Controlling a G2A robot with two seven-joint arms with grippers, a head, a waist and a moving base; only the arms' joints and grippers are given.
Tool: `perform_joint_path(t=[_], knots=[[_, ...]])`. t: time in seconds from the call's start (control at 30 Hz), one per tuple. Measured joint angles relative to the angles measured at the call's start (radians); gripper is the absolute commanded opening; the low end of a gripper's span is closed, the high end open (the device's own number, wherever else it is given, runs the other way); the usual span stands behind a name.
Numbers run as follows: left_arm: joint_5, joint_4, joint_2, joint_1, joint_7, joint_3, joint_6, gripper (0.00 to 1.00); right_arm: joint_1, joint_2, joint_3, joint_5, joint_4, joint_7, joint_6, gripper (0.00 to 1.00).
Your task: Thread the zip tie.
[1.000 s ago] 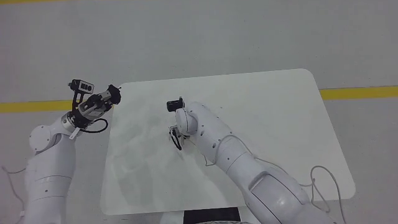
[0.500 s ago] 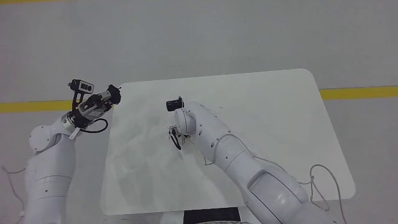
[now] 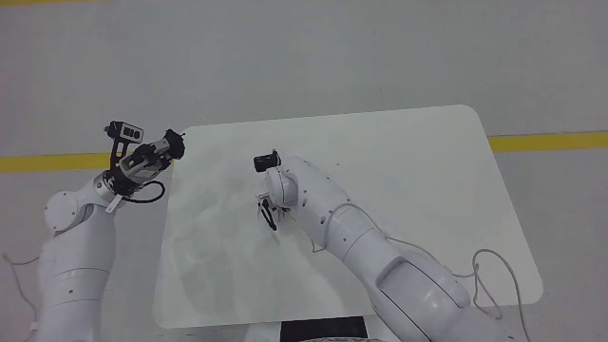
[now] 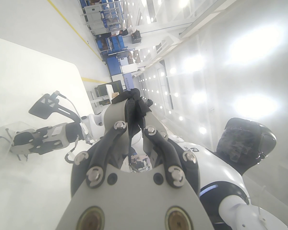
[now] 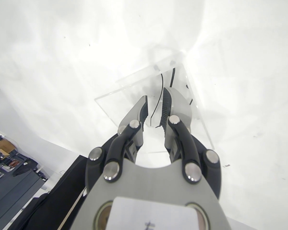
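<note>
Over the last second almost nothing shifts. From above, the right gripper (image 3: 268, 215) creeps a hair across the tabletop (image 3: 408, 171) toward the left arm's side and its wrist leans with it. The left gripper (image 3: 173, 144) keeps its station off the tabletop's corner, well apart from the work. Right jaws stand parted, nothing clamped. A thin black strand of the zip tie (image 5: 173, 76) runs up the gap between them, touching neither pad as far as I can tell. It carries on just beyond the jaw tips to a clear stand with an upright plate (image 5: 115, 96) on the tabletop, where a broader black stretch of the tie sits near the stand's far edge. Whether the tie passes through the plate's small holes is too fine to tell. Left jaws are clenched on a black crumpled scrap (image 4: 134, 98) pinched at their tips; what it is I cannot tell. Reading: the small creep looks like fine lining-up, the right jaws straddling the strand before closing, not a pull. Threading judged not yet finished, since the strand between the jaws lies slack and curved. Next call is to close on the strand without nudging the plate. Risks: the thin tie slipping sideways out of the gap, or the stand sliding under the jaw tips
</note>
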Motion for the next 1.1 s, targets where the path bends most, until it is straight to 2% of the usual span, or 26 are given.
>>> perform_joint_path(t=[0.5,0.73,1.1], knots=[[0.000,0.000,0.000,0.000,0.000,0.000,0.000,0.00,0.029,-0.011,-0.035,0.027,0.052,-0.018,0.000,0.14],[0.000,0.000,0.000,0.000,0.000,0.000,0.000,0.00,0.039,-0.014,-0.058,0.045,0.050,-0.029,0.000,0.15],[0.000,0.000,0.000,0.000,0.000,0.000,0.000,0.00,0.047,-0.017,-0.069,0.003,0.050,-0.024,0.000,0.16]])
